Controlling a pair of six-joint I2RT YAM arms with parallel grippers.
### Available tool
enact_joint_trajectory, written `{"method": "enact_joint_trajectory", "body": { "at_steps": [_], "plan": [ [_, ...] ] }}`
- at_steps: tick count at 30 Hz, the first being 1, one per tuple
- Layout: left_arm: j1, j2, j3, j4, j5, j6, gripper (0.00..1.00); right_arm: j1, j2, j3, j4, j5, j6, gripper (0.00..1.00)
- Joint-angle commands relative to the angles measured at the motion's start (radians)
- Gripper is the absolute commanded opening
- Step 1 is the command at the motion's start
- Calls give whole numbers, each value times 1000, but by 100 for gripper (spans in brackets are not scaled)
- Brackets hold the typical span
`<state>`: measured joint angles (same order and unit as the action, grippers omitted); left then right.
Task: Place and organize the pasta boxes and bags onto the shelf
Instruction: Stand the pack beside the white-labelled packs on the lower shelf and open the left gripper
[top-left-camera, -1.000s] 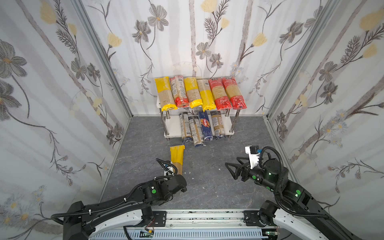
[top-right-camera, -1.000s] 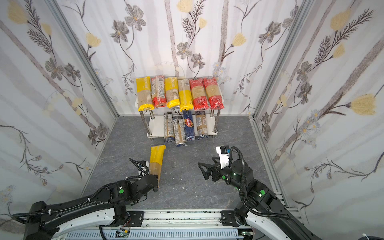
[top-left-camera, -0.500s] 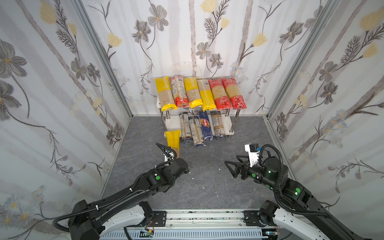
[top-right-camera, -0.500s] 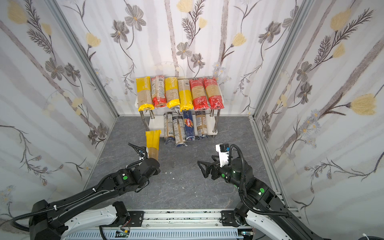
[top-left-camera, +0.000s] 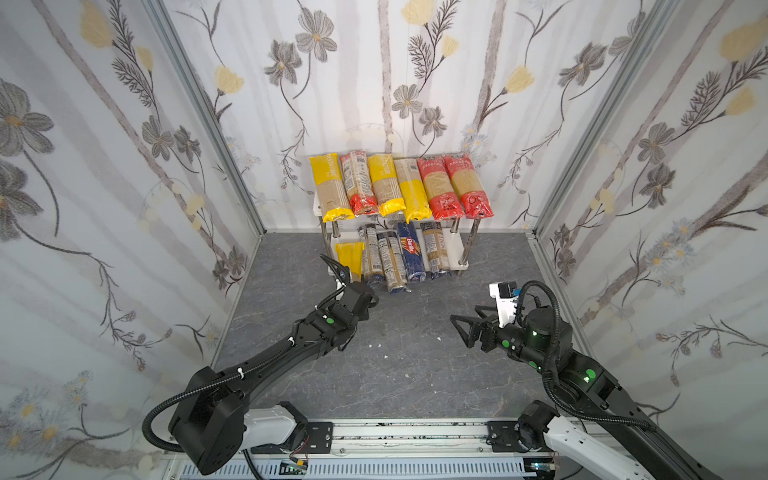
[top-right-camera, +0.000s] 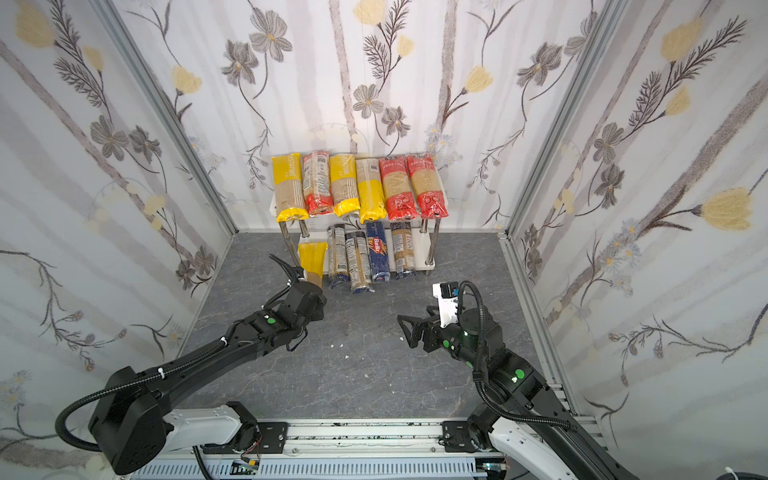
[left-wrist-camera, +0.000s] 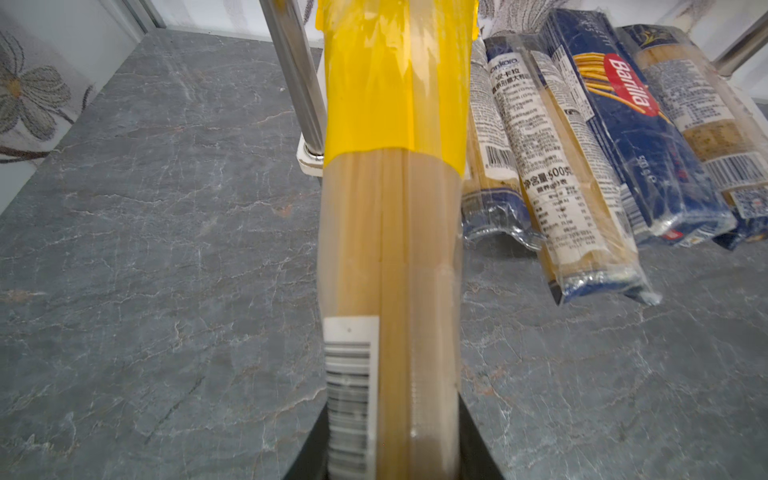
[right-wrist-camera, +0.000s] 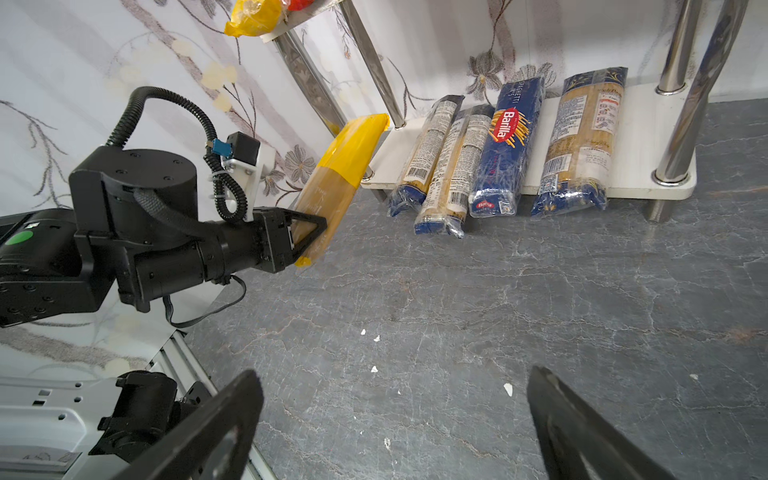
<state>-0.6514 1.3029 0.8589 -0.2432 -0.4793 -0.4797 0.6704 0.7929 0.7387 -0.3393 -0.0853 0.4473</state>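
My left gripper (top-left-camera: 360, 289) (right-wrist-camera: 308, 232) is shut on a clear spaghetti bag with a yellow end (top-left-camera: 350, 259) (top-right-camera: 312, 259) (left-wrist-camera: 395, 199) (right-wrist-camera: 336, 174). The bag slopes upward, its yellow tip over the left end of the shelf's lower board (top-left-camera: 455, 249) (right-wrist-camera: 648, 137). It sits beside a chrome leg (left-wrist-camera: 295, 75). Several dark-ended packs and the blue Barilla box (top-left-camera: 410, 253) (left-wrist-camera: 631, 108) lie on that lower tier. Several yellow and red bags (top-left-camera: 399, 187) fill the top tier. My right gripper (top-left-camera: 460, 331) (right-wrist-camera: 395, 382) hangs open and empty over the floor.
Floral walls close in on three sides. White crumbs (top-left-camera: 378, 345) dot the grey stone floor between the arms. The arms' mounting rail (top-left-camera: 399, 436) runs along the front edge. The lower-tier packs overhang the board's front edge.
My left arm has carried the yellow-ended bag forward from mid-floor to the shelf's lower left end. The right arm has stayed put.
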Motion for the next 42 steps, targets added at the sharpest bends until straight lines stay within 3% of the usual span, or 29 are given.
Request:
{"method": "enact_joint_trajectory", "body": {
  "at_steps": [1,19,26,39,40,42],
  "plan": [
    [34,55,49,201,6,78,0,-29,11,7,37,-40,-28,100],
    [162,437,262,408,50,178,0,-146,100,50,23,-61,-101,100],
    [231,501,336,417,89,197,0,-198,116,62,17,-85,-117,100],
    [272,589,401,408,113,209,0,-234,114,61,11,-101,-114,100],
    [274,593,402,404,113,209,1,-235,114,62,12,-103,-112,100],
    [278,596,398,403,118,208,26,-237,117,63,11,-106,-109,100]
  ]
}}
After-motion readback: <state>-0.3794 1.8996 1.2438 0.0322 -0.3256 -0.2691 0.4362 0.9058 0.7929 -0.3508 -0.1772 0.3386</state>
